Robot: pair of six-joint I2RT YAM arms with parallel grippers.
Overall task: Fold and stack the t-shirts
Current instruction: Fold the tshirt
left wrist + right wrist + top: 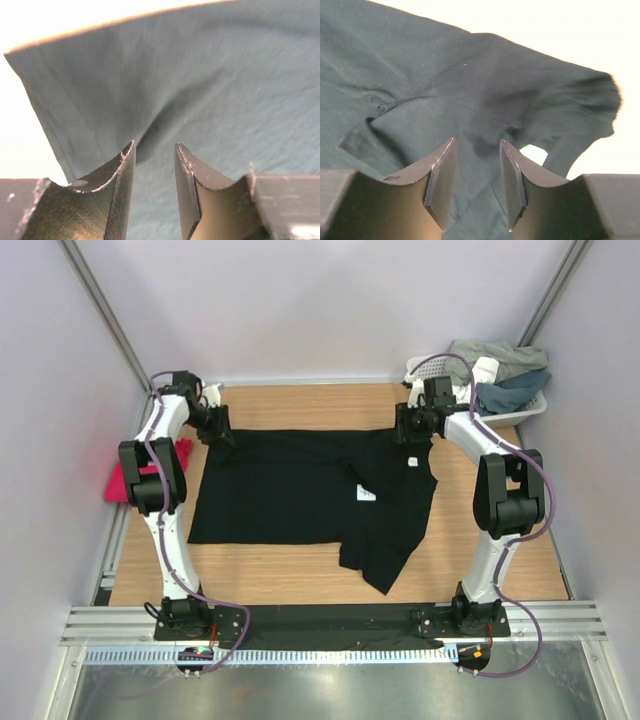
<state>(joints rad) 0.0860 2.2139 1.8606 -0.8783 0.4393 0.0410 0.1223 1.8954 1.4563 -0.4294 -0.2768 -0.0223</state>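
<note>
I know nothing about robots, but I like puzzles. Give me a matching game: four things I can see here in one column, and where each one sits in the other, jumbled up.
Things
1. black t-shirt
2. pink t-shirt
3. white basket
4. grey and blue clothes

Places
A. at the left edge of the table
B. in the far right corner
C. spread across the middle of the table
D. heaped in the basket

Pairs: 1-C, 2-A, 3-B, 4-D
</note>
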